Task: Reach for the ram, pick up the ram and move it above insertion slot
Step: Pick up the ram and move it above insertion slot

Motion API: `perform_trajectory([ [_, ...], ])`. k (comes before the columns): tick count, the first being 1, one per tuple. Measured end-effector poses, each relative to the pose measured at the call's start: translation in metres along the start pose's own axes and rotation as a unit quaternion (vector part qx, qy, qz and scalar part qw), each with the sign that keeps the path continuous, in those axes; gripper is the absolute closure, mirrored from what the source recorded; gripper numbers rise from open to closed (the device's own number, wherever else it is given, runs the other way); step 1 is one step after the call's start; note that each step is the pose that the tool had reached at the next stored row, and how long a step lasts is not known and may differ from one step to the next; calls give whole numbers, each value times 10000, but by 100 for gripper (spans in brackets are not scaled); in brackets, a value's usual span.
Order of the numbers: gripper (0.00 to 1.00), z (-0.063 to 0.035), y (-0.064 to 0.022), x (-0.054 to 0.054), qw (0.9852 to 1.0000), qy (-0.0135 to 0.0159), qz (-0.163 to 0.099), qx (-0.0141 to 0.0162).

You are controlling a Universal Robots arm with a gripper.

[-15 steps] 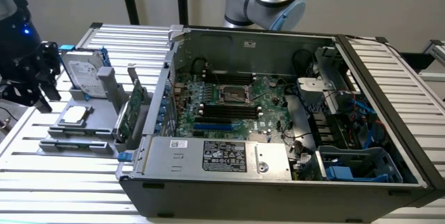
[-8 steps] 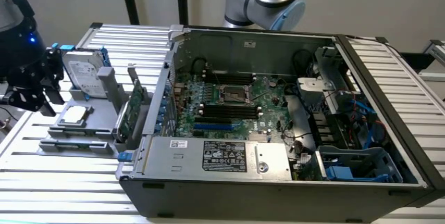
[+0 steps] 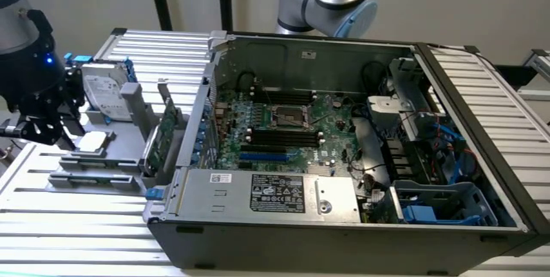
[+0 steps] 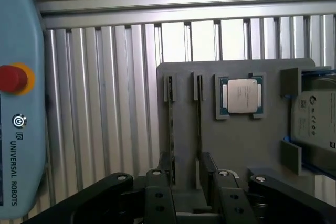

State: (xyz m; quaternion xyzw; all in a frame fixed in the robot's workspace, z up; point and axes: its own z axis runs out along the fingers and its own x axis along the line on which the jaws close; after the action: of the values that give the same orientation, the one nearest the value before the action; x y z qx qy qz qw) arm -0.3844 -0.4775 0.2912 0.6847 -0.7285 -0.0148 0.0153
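Note:
Two ram sticks stand on edge in the grooves of a grey holder block (image 4: 236,145), one ram (image 4: 171,129) beside the other (image 4: 198,129). Seen edge-on, they are thin dark green strips. My gripper (image 4: 189,184) hangs just above their near ends, open, with one black finger (image 4: 157,190) outside one stick and the other finger (image 4: 223,190) outside the second. In the exterior view the gripper (image 3: 38,129) is over the holder at the exterior view's left. The black insertion slots (image 3: 284,136) lie on the motherboard inside the open case, beside the silver processor socket (image 3: 290,117).
On the holder also sit a processor chip (image 4: 241,95), a hard drive (image 4: 315,121) and an upright green expansion card (image 3: 163,136). A light blue teach pendant (image 4: 18,103) with a red button lies on the slatted metal table (image 4: 105,103). The case wall (image 3: 193,129) stands between holder and motherboard.

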Motion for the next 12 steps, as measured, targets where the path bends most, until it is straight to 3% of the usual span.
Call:
perform_trajectory([
  [12, 64, 217, -18, 43, 10000, 1, -2, -1],
])
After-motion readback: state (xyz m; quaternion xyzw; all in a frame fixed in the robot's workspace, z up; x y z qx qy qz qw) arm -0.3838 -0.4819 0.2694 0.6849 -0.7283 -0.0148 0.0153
